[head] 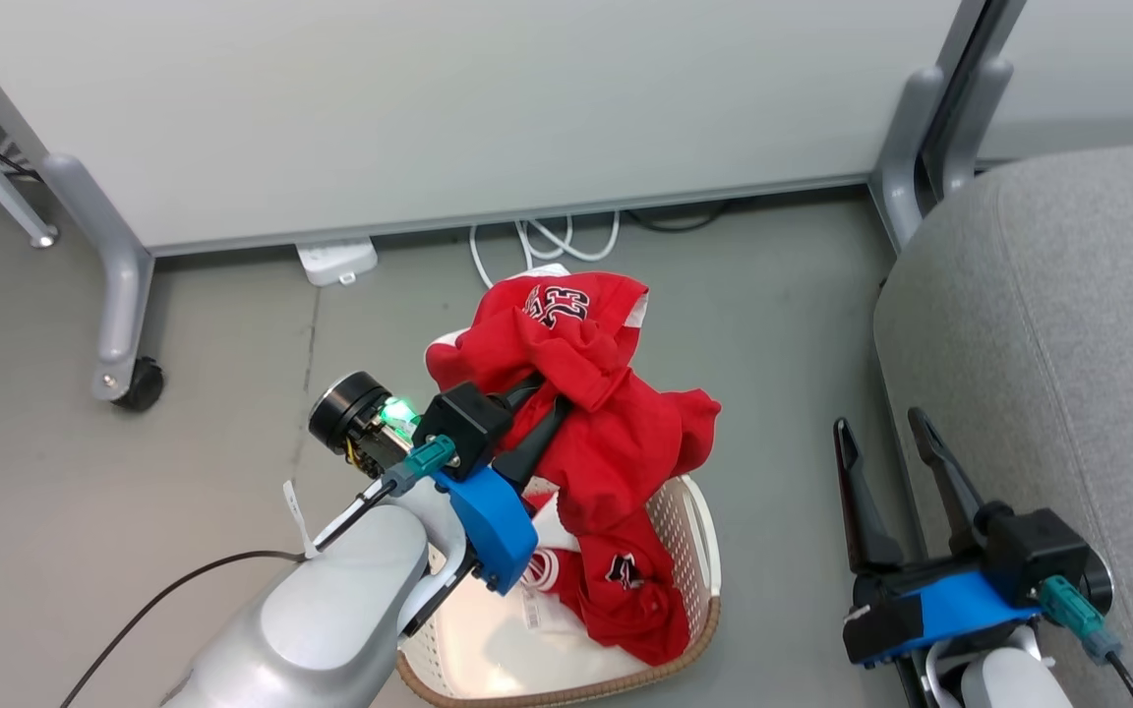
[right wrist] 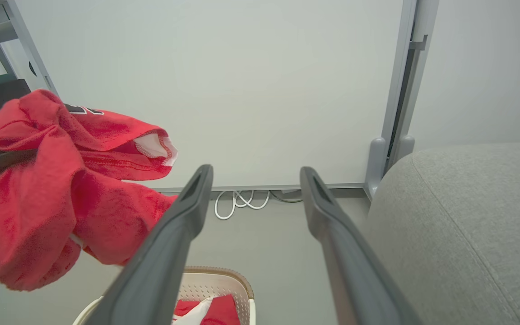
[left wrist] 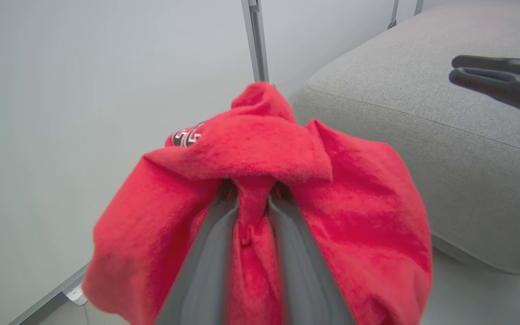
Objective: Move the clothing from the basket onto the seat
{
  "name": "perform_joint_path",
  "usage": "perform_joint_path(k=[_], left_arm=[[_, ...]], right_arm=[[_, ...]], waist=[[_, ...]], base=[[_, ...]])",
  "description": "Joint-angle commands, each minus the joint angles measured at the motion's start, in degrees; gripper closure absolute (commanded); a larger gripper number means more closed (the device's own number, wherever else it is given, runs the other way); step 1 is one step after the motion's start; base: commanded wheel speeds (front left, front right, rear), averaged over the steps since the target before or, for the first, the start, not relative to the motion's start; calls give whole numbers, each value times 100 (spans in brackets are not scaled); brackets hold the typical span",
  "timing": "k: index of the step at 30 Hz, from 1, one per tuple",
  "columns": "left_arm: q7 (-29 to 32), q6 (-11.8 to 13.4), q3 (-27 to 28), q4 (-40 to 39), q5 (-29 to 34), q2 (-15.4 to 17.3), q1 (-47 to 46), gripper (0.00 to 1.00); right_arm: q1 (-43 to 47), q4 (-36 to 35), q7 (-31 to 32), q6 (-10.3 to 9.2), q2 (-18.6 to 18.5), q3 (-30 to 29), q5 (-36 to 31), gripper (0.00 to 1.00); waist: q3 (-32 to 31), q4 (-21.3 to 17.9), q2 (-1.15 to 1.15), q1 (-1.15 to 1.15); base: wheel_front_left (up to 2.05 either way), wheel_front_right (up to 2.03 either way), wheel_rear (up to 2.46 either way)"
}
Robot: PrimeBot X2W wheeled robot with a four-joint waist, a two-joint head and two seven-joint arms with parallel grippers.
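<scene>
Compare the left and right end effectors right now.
The left end effector is shut on a red shirt; the right end effector is open and empty. The left is above the basket; the right is beside the seat. Both have two long dark fingers.

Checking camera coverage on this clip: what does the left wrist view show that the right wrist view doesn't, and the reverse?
Left wrist view adds the grip itself: the left gripper, jaws pinched on a fold of the lifted red shirt. Right wrist view adds the basket below with more red clothing inside, white cables, and the right gripper, jaws wide open and empty. Both share the lifted shirt, the grey seat and the pale partition.
</scene>
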Motion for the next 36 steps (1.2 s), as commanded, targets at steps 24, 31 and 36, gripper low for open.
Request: perform_joint_path(k=[24,31,36], left_arm=[[-29,-44,306,-56,-15,-204,373,100],[-29,-68,337,-65,24,-227,313,100],[-29,-85,353,-62,42,-237,289,100]], right_arm=[[779,292,-30,-2,-16,942,546,0],[576,346,-30,-2,-17,1537,746,0],[359,432,-30,-2,-16,1901,1069,0]], waist=[[-936,242,0,1],[-892,283,0,1],[-845,304,0,1]], base=[[0,0,0],[0,0,0],[0,0,0]])
